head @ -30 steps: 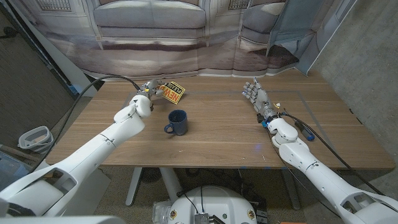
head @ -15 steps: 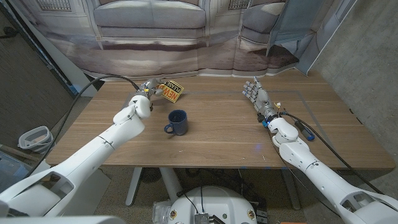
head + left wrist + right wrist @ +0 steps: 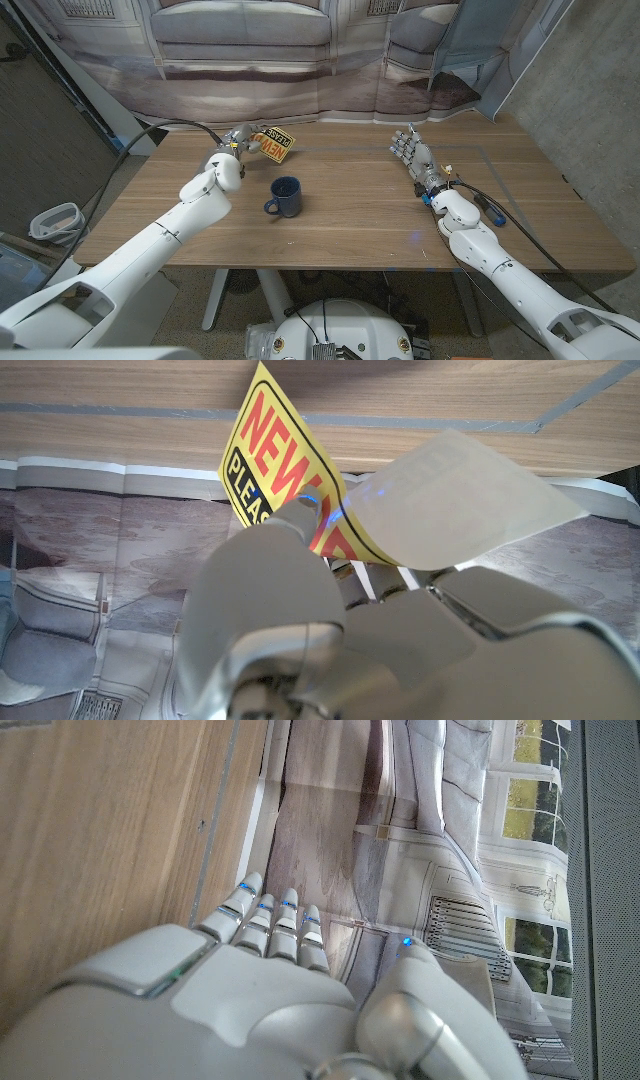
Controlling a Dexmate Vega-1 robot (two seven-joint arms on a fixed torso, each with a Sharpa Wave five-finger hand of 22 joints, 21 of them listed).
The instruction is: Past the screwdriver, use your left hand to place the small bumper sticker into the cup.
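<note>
Reaching over the table's far left part, the left hand (image 3: pixel 240 143) pinches the small bumper sticker (image 3: pixel 273 144) between thumb and fingers (image 3: pixel 300 525), holding it off the table (image 3: pixel 350 215). One sticker, yellow with red and black lettering, its free end curled and showing a pale back in the left wrist view. One dark blue cup (image 3: pixel 285 196) stands upright nearer the robot, just beside the left forearm, handle toward it. Right hand (image 3: pixel 409 152) stands at the far right, well apart from the cup, fingers extended side by side, holding nothing.
</note>
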